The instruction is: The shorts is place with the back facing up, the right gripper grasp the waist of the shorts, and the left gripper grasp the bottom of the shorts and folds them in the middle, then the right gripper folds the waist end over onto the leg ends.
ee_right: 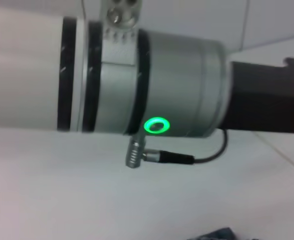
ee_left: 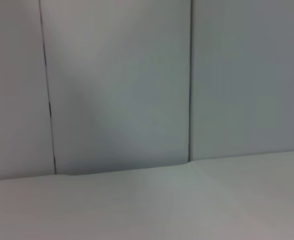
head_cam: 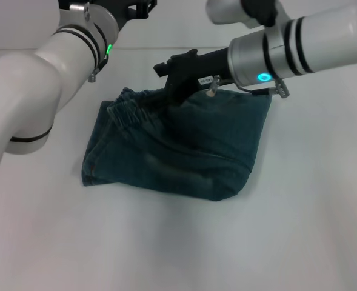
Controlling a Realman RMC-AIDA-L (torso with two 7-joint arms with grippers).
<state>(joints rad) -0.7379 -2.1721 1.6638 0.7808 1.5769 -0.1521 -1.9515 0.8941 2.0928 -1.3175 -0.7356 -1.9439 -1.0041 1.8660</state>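
The blue denim shorts (head_cam: 184, 151) lie folded into a rough square on the white table. The puckered waist of the shorts (head_cam: 130, 112) rests on top at the square's far left corner. My right gripper (head_cam: 166, 96), black with a small white label, reaches in from the right. Its tip is above the denim at the inner end of the waistband. Only the black base of my left gripper (head_cam: 136, 7) shows, raised at the top edge behind the shorts. The leg ends are hidden under the folded layers. A scrap of denim (ee_right: 211, 234) shows in the right wrist view.
The white table (head_cam: 184, 248) spreads out on all sides of the shorts. A grey panelled wall (ee_left: 117, 85) rises behind the table. In the right wrist view, a silver wrist (ee_right: 176, 90) with a green ring hangs above the table.
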